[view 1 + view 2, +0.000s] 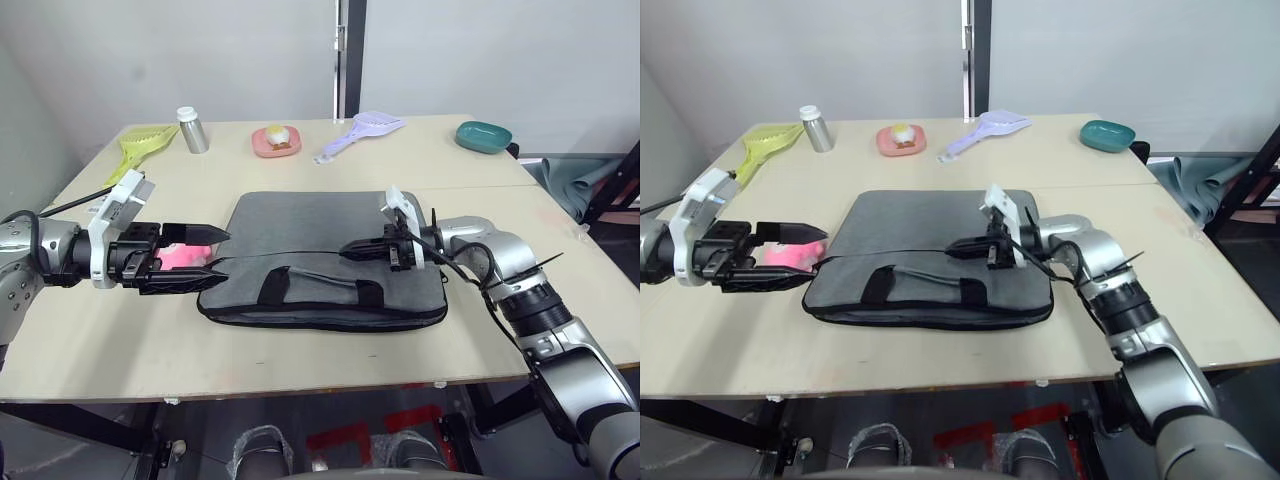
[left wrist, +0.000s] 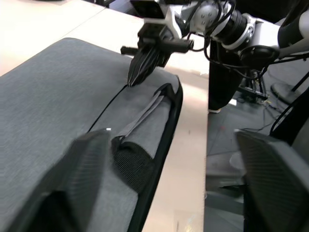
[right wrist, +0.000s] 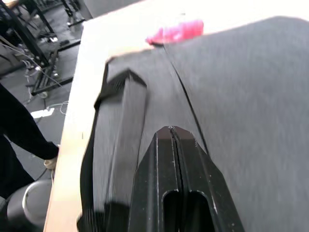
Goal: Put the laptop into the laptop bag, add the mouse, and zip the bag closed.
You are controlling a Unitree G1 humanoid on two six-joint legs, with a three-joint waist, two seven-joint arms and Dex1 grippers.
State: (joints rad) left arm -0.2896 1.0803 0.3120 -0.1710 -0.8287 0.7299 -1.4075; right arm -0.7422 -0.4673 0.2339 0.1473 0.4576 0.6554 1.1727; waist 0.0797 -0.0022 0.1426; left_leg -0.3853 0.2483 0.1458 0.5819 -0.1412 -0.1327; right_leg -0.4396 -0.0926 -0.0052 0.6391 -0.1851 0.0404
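A: Laptop bag [image 1: 320,250] lies flat mid-table [image 1: 300,345], grey fabric, black strap handle [image 1: 322,285] on its near half. A thin black zipper line runs across its top between the two grippers.

B: Right gripper?

A: Right gripper [image 1: 347,250] is over the bag's right half, fingers pressed together into one point with the tip down at the zipper line. Can't tell if a pull tab is pinched between them. The right wrist view has the two fingers [image 3: 166,183] closed flat against each other above the grey fabric.

B: Left?

A: Left gripper [image 1: 215,256] sits at the bag's left edge, jaws spread, one finger above the other, tips just reaching the bag's corner. Nothing pinched. The left wrist view shows both fingers [image 2: 82,159] wide apart with the handle between them.

B: Laptop, mouse?

A: Can't tell where either is. A pink thing [image 1: 182,256] lies just left of the bag, between the open left fingers.

B: Rest of the table?

A: All behind the bag, well apart from it: yellow-green scoop [image 1: 140,145] far left, silver bottle [image 1: 192,130] beside it, pink dish [image 1: 276,141] with something pale and round on it, lilac scoop [image 1: 362,132], teal bowl [image 1: 484,136] far right.

B: Bag's mouth?

A: Looks flat, zipper line thin along its length; I can't see if it's fully shut.
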